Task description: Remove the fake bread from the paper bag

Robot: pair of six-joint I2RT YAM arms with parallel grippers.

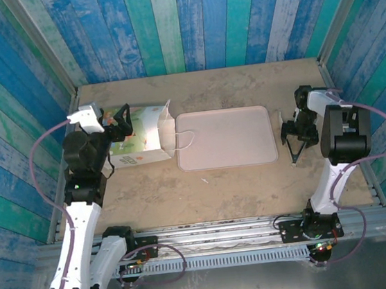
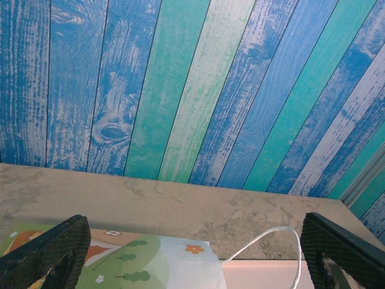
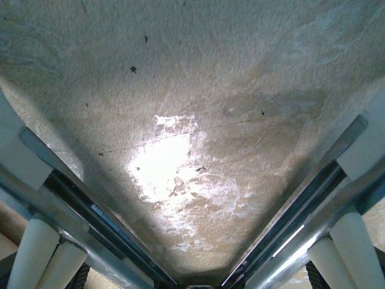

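Bag first: the paper bag is lying on the counter on the nine o'clock side of the pale pink tray. Its printed face is showing upward and its mouth is pointing toward three o'clock, at the tray. One white cord handle is looping out over the tray's nine o'clock edge.

Your left gripper is hovering over the bag's nine o'clock end. Its fingers are standing wide apart and gripping nothing. Through the left wrist camera you are looking between those black fingers at the green and orange print and the cord loop. Beyond them, the blue and green plank wall is rising at twelve o'clock.

Your right gripper is hanging just off the tray's three o'clock edge, pointing down. Its fingers are spread apart and holding nothing. Its wrist camera is staring at mottled beige counter, with a bright glare patch shining mid-view.

The bag's inside is staying hidden from you.
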